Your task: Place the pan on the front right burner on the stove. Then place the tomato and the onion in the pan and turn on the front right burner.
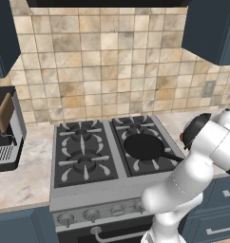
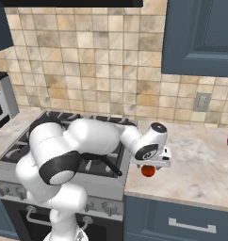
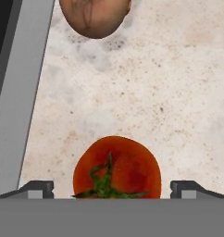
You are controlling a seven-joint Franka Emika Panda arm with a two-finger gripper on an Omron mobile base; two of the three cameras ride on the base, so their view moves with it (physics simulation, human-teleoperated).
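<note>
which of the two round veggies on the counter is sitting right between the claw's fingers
The tomato, the glossy red-orange one with the green stem. It lies between the open claw's two fingertips, while the brownish onion sits farther off on the counter, beyond the tomato.

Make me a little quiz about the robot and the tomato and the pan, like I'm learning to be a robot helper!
1. True or false: the pan already sits on the front right burner of the stove.
2. Which thing lies between the open gripper's fingertips? A) the onion B) the tomato C) the pan's handle
3. Fill in: the onion lies on the ____, beyond the tomato in the hand view.

Key: 1 true; 2 B, the tomato, and the jaws stand wide to either side of it, not yet closed; 3 counter, beside the stove's steel edge.
</note>
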